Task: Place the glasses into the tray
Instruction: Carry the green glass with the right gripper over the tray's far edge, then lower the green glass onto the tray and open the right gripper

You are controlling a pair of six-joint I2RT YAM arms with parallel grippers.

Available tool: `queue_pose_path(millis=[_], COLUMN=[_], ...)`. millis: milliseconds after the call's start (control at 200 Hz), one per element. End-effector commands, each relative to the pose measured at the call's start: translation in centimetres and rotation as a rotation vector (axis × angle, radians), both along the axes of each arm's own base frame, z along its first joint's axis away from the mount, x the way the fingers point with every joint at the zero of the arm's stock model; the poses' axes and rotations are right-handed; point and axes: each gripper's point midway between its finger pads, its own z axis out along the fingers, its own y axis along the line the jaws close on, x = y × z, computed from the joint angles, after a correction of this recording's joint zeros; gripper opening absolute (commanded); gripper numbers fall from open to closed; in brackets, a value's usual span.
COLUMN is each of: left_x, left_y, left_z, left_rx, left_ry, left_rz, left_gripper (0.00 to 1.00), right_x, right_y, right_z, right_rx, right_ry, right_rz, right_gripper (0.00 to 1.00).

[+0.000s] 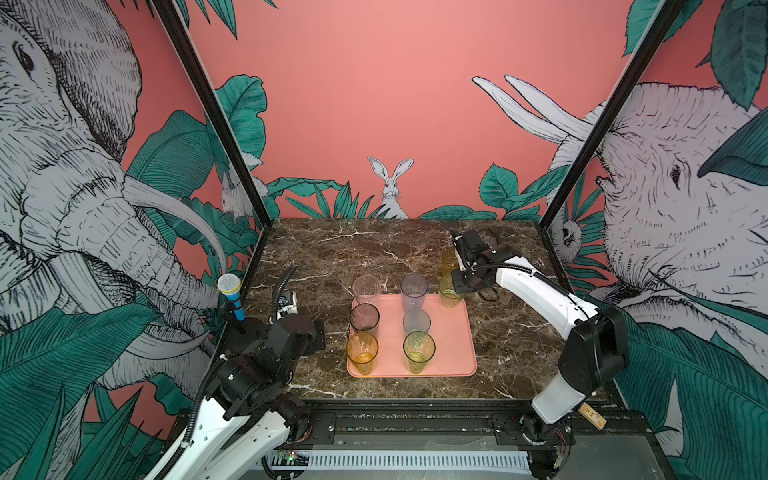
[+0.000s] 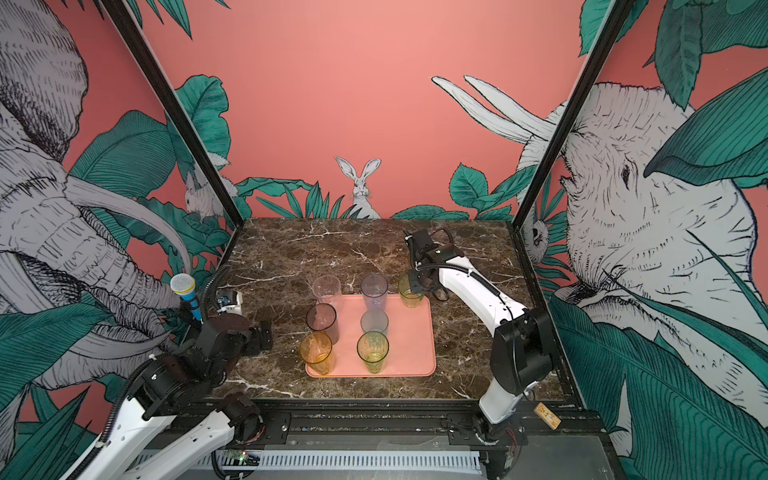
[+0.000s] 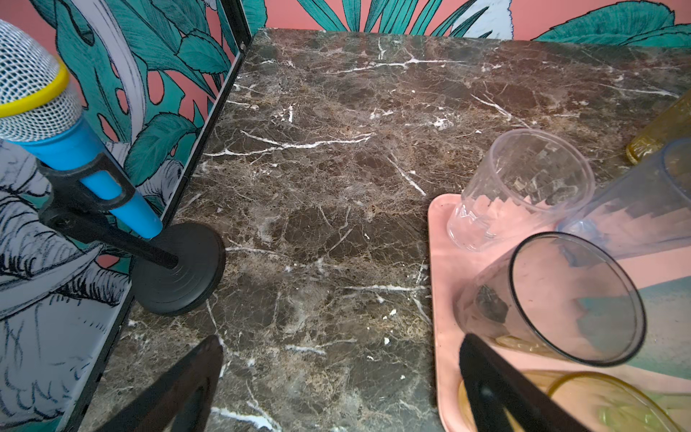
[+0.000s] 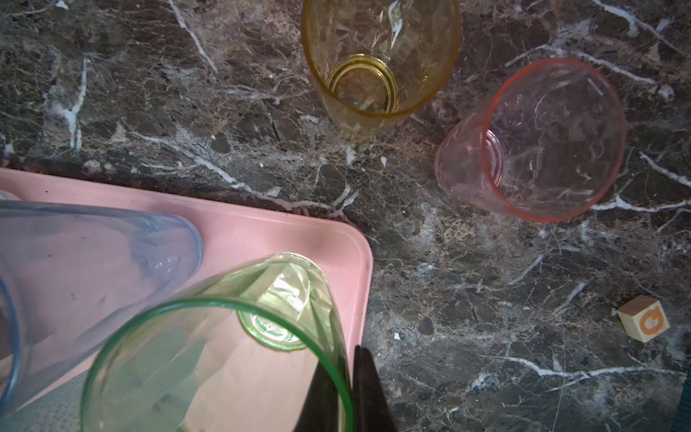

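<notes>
A salmon-pink tray (image 1: pixel 451 345) with rounded corners and a low rim is seen lying near the middle of a dark brown marble bench (image 1: pixel 332 253). Six translucent tumblers are stood upright on it in two rows: a tall clear glass (image 1: pixel 366 289), a smoky dark glass (image 1: pixel 364 319) and an amber glass (image 1: pixel 362 352) along the left side, and a tall grey-lilac glass (image 1: pixel 414 292), a short frosted grey-teal glass (image 1: pixel 417 323) and a yellow-green glass (image 1: pixel 419 351) down the middle.

A seventh, tall yellow-green tumbler (image 4: pixel 224 355) is gripped at its rim by the right claw (image 4: pixel 347 389), whose two dark fingers are pinched on the wall, one inside and one outside. In the right wrist view its base is seen over the tray's far right corner; whether it is resting there cannot be told. Two more glasses are left on the bare marble beyond that corner: an amber tumbler (image 4: pixel 377 63) and a pink tumbler (image 4: pixel 538 142), just beside each other but apart.

The left claw (image 3: pixel 336 392) is held spread wide and empty above the bench, just left of the tray, with one finger (image 3: pixel 497 389) seen over the tray's rim.

A small wooden cube (image 4: pixel 643 318) is seen on the marble, and a blue microphone (image 1: pixel 232 295) on a black stand at the left edge. The bench is enclosed by coral panels printed with elephants, green leaves and a rabbit (image 1: pixel 390 187).
</notes>
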Motion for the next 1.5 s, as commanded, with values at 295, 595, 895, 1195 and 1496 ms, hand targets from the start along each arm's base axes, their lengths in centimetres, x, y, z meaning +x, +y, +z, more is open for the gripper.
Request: queue_pose_path(millis=[295, 595, 895, 1195, 1496], left_x=[0.0, 0.2, 0.2, 0.3, 0.3], left_y=[0.0, -0.1, -0.1, -0.1, -0.2], left_z=[-0.3, -0.4, -0.4, -0.5, -0.5], left_rx=[-0.004, 0.001, 0.002, 0.007, 0.009], left_ry=[0.006, 0.013, 0.012, 0.017, 0.018], left_rz=[0.01, 0.008, 0.008, 0.007, 0.005], left_gripper=[0.99, 0.99, 1.0, 0.99, 0.99], right_x=[1.1, 1.0, 1.1, 1.1, 1.2], right_y=[-0.2, -0.5, -0.6, -0.6, -0.5], right_z=[-1.2, -3.0, -4.2, -5.0, -5.4], right_rx=[0.006, 0.006, 0.007, 0.008, 0.015], right_ry=[-0.024, 0.007, 0.027, 0.043, 0.05], right_rz=[-0.04, -0.052, -0.06, -0.064, -0.066], right_gripper=[0.0, 0.0, 0.0, 0.0, 0.0])
